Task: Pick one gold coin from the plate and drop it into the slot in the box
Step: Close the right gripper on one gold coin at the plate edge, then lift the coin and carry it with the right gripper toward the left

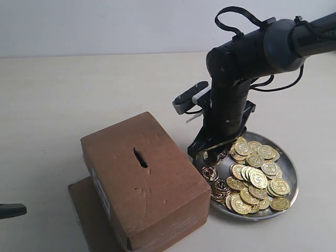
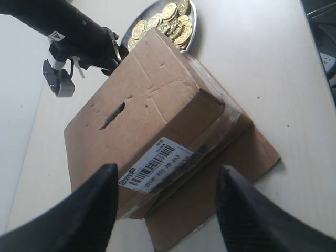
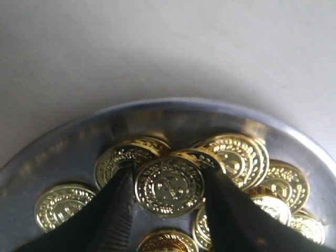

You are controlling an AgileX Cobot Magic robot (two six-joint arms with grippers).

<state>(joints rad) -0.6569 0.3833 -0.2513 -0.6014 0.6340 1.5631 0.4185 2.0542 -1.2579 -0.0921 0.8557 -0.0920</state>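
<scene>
Pinching a gold coin (image 3: 169, 187), the right pincer (image 3: 167, 177) hides it exterior-side.

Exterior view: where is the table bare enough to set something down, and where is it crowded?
Bare: the table left of and behind the box, and the strip right of the plate. Crowded: the plate, heaped with gold coins, and the gap between box and plate, where the right tool sits.
</scene>
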